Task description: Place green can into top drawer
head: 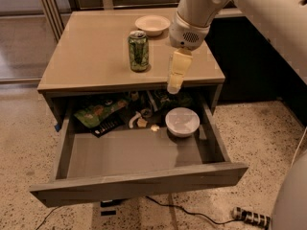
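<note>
green can (pixel 138 51) stands upright on the cabinet top (pixel 86 61), ungrasped, with the gripper (pixel 173 85) hanging just to its right, its open-or-closed state not discernible; top drawer (pixel 139 183) is already pulled out, grasp and placement remain

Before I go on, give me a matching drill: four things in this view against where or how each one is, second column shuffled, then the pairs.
Things
1. green can
2. top drawer
3. gripper
4. green snack bag

Places or states
A. lying inside the drawer, back left
B. pulled open below the cabinet top
C. standing upright on the cabinet top
D. hanging to the right of the can, above the cabinet top's front edge

Pairs: 1-C, 2-B, 3-D, 4-A
</note>
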{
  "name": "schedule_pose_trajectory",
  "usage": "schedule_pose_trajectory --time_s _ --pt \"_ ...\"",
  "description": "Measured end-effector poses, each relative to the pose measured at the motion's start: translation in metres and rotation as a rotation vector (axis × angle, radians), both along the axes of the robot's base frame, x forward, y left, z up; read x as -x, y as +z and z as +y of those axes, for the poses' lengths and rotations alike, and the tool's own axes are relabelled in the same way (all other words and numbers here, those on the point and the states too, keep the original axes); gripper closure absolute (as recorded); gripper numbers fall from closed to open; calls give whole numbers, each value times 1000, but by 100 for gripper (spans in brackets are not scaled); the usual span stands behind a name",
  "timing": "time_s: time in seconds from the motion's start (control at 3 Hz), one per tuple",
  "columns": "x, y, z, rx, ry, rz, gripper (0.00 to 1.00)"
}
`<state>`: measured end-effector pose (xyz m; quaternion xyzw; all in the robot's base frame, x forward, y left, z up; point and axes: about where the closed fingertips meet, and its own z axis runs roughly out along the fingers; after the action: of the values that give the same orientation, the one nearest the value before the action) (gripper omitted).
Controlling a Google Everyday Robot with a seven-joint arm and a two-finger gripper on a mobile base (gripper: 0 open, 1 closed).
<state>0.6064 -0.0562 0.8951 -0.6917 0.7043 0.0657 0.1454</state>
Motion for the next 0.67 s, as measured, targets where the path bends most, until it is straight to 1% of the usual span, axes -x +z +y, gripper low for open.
schedule_pose_trajectory --time_s 0.33,0.67 --pt "-45 3 5 5 -12 -43 0" --pt "-45 3 5 4 -12 -43 0"
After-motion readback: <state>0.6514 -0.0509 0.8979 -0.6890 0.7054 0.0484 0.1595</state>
